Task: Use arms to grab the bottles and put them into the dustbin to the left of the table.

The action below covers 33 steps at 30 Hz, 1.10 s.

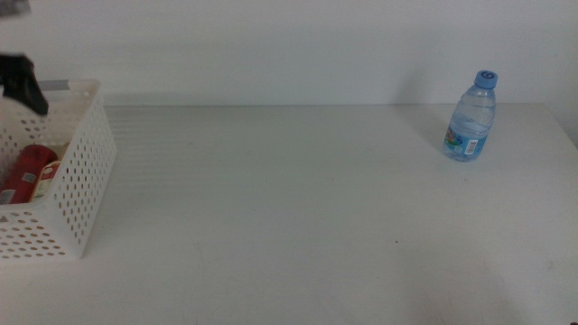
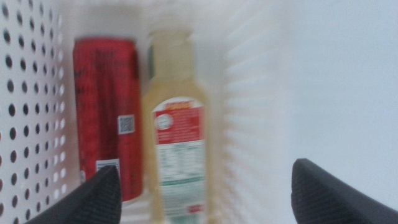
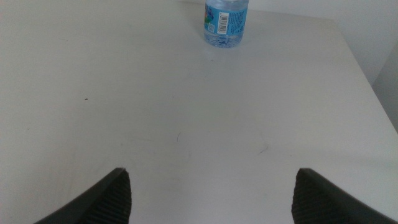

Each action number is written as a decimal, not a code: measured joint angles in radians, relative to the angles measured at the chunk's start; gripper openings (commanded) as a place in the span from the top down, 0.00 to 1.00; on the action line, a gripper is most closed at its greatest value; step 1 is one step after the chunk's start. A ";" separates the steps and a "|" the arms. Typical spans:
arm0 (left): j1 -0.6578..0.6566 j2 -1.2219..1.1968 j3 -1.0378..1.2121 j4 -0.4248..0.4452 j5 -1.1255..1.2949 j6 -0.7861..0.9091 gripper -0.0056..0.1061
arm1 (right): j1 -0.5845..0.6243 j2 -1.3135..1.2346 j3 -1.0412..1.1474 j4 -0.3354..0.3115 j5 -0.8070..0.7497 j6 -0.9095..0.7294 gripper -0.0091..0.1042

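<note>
So the water bottle [image 1: 471,117] is standing upright at the table's [image 1: 298,208] far right, straight ahead of the right gripper [image 3: 211,186], whose jaws are sitting wide apart and empty. The left gripper [image 2: 205,190], also spread, is hovering over the basket [image 1: 86,171], so right's nearer.

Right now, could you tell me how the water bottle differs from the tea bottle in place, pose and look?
The water bottle stands upright on the table, far right; the tea bottle lies on its side in the dustbin, beside the red can. The water bottle is clear with a blue cap and label; the tea bottle looks yellowish with a red, white and green label. Neither is held: the left gripper is open above the dustbin, the right gripper open over bare table.
</note>
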 measured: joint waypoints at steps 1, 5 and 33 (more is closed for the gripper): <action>-0.006 -0.025 0.001 -0.010 0.001 -0.001 0.14 | 0.000 0.000 0.000 0.000 0.000 0.000 0.32; -0.084 -0.169 0.067 -0.017 -0.058 -0.003 0.14 | 0.000 0.000 0.000 0.000 0.000 0.000 0.32; -0.523 -0.998 0.922 -0.329 -0.532 0.387 0.14 | 0.000 0.000 0.000 0.000 0.000 0.000 0.32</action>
